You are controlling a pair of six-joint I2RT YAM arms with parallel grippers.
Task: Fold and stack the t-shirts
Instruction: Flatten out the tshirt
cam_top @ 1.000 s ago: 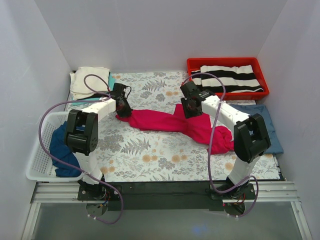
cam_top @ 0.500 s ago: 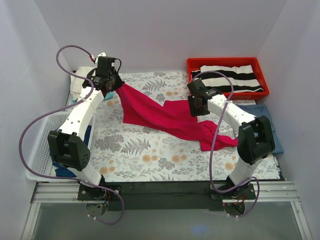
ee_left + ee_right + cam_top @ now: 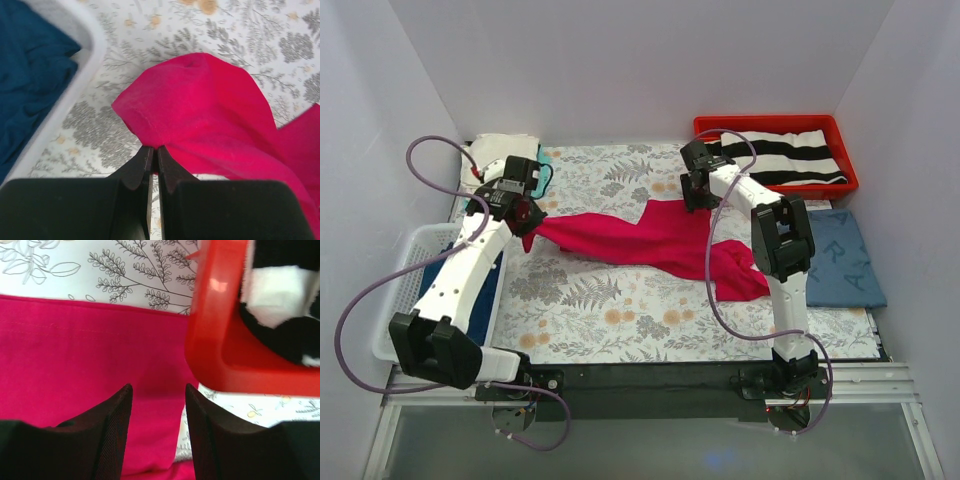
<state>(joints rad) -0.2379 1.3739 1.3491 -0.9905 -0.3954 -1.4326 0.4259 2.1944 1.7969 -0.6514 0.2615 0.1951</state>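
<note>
**Clerk:** Right, top view first. Item one?

**Checker:** Crimson tee (image 3: 660, 235), strung across the middle of the bench. One end points to the left edge, and a bunched heap lies nearer the right edge. Left gripper (image 3: 525, 222) is at its left end. Right gripper (image 3: 692, 196) is over its far hem, beside the red tray (image 3: 765, 119) in the far right corner (striped cloth (image 3: 775, 155) inside).

**Clerk:** Other stock?

**Checker:** Cream tee (image 3: 500, 150) and teal tee (image 3: 542, 160), folded, in the far left corner. White basket (image 3: 395, 300) along the left edge, towards the near corner.

**Clerk:** Left wrist view?

**Checker:** Jaws clenched on a pinched fold at the crimson tee's end, above the floral cover (image 3: 250, 30). Navy tee (image 3: 30, 75) lies inside the basket, just beside.

**Clerk:** Right wrist view?

**Checker:** Fingers parted, nothing pinched. Crimson cloth lies flat beneath them with its hem line showing. The tray corner is just beside, with the striped cloth in it.
</note>
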